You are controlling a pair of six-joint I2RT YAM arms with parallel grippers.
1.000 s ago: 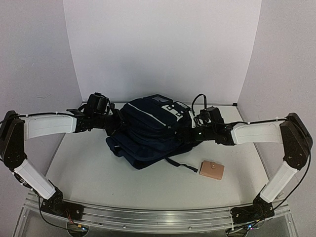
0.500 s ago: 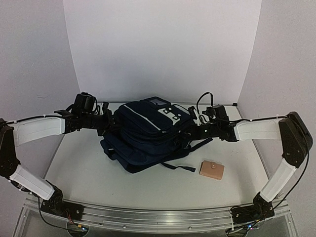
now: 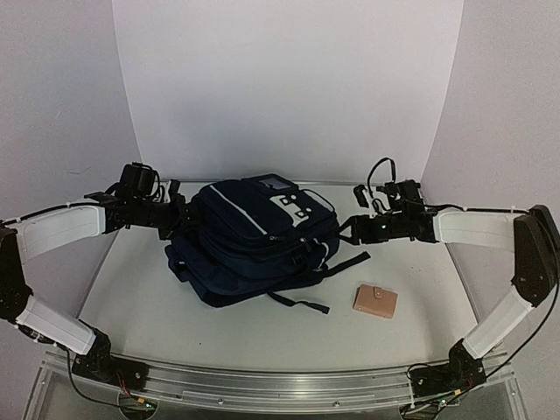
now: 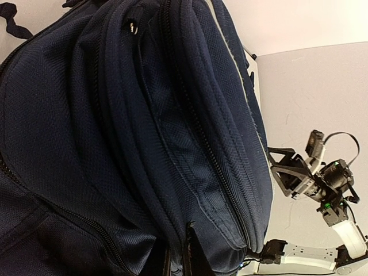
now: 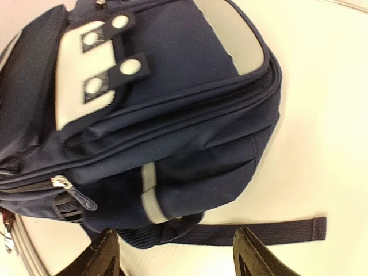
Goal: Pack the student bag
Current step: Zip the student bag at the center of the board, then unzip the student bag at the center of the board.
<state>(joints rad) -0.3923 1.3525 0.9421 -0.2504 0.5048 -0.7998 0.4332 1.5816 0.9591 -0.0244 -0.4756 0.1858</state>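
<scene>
The student bag (image 3: 254, 241) lies on its back at the middle of the white table (image 3: 149, 289), front pocket up, its white graphic (image 3: 293, 206) towards the far right corner of the bag. The left gripper (image 3: 175, 219) is at the bag's left side with its jaws pressed together, pinching the navy fabric at that edge; the left wrist view shows the dark fingertips (image 4: 192, 256) buried against the bulging side panels and zip lines. The right gripper (image 3: 354, 227) sits just beside the bag's right side, apart from it, with its jaws spread; in its own view the two fingers (image 5: 106, 256) stand wide with nothing between them but table and a dark strap (image 5: 259, 230) lying flat beyond them. A second strap (image 3: 302, 304) trails from the bag's near edge. A small tan wallet (image 3: 375, 300) lies closed on the table near the bag's near right corner, apart from both bag and grippers
</scene>
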